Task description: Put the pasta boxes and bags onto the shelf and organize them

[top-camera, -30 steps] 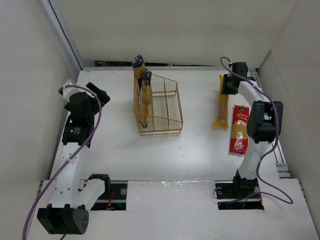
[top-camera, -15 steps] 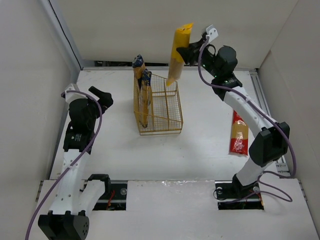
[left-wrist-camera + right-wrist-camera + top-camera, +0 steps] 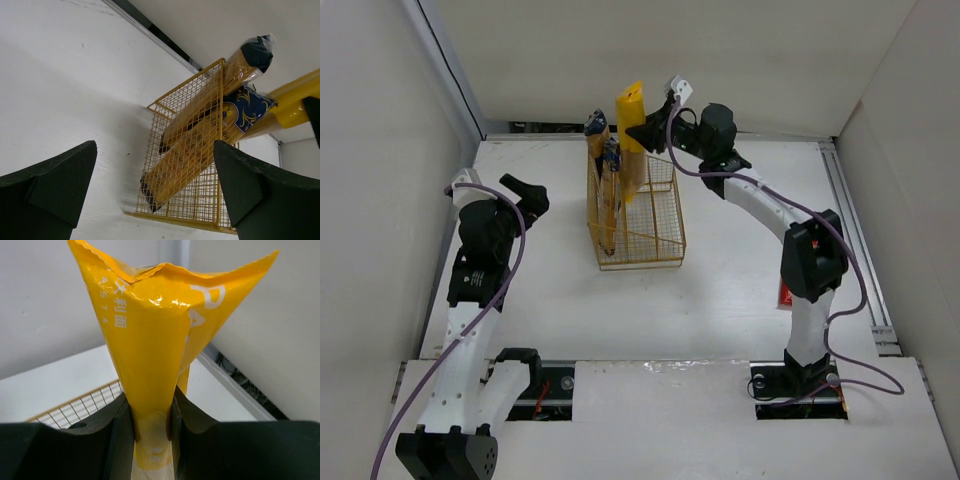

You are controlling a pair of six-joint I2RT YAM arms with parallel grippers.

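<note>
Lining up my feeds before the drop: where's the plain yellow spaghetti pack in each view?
Top external: the yellow pack is upper centre, held upright by the right gripper above the back of the wire rack.
Left wrist: the yellow pack is at the far right edge, slanting out from behind the rack's top corner.
Right wrist: the yellow pack fills the centre, pinched between the fingers.
Shared landmark: the wire rack, seen in all three.

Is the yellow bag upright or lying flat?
Upright, slightly tilted: the right gripper pinches the yellow bag high up, its lower end in the wire rack.
</note>
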